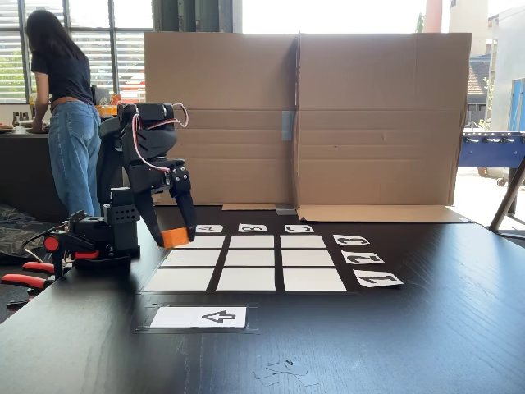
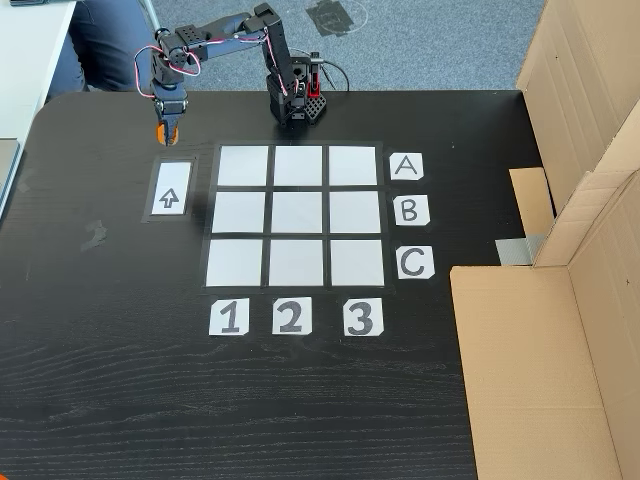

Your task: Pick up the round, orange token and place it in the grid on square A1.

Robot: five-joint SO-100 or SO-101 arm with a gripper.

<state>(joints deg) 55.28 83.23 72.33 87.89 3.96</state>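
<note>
The black two-finger tool (image 1: 177, 236) is clamped on the small orange plastic token (image 2: 161, 131), likely light, stiff and slick, best pinched across its faceted sides

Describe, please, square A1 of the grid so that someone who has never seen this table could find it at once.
On the black wooden table lies a three-by-three grid of white paper rectangles, edged by letter and number cards. Square A1 is the plain white corner cell in line with the "A" card and the "1" card. In this overhead fixed view it is the top-left cell, the corner cell closest to the white card with a black arrow.
</note>
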